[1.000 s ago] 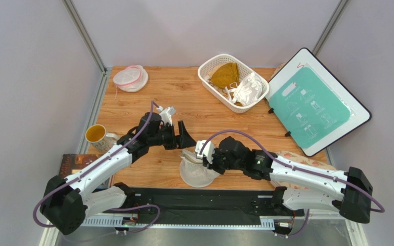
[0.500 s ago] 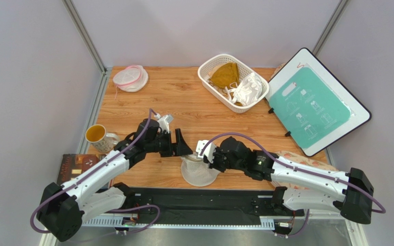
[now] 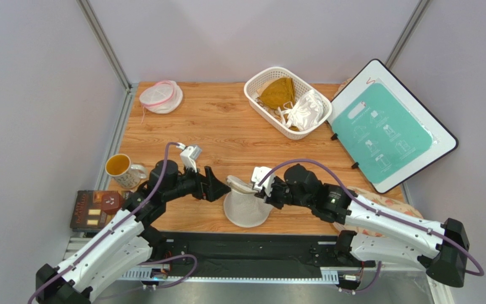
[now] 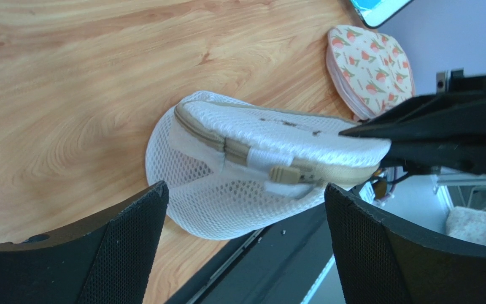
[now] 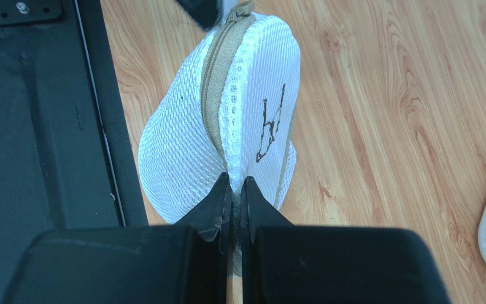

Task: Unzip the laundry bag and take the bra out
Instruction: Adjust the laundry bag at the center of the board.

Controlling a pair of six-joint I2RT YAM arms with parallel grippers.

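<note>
The white mesh laundry bag (image 3: 244,206) stands near the table's front edge, its beige zipper closed with the pull (image 4: 285,175) facing my left gripper. My right gripper (image 3: 266,187) is shut on the bag's top seam, pinching the mesh (image 5: 236,183) beside the zipper. My left gripper (image 3: 221,189) is open just left of the bag, its fingers (image 4: 131,218) either side of the zipper pull without touching it. In the right wrist view the bag (image 5: 182,139) shows zipped. The pink bra is hidden.
A white basket (image 3: 252,87) with a mustard bra and a white bra stands at the back. A flat mesh pouch with pink rim (image 3: 160,96) is back left. A mug (image 3: 119,166) and a book (image 3: 96,204) lie left. A teal board (image 3: 391,126) leans right. A floral pad (image 4: 369,63) lies right of the bag.
My left gripper has drawn back left and down toward the bag's top. My right gripper has risen slightly, lifting the bag's top edge.
</note>
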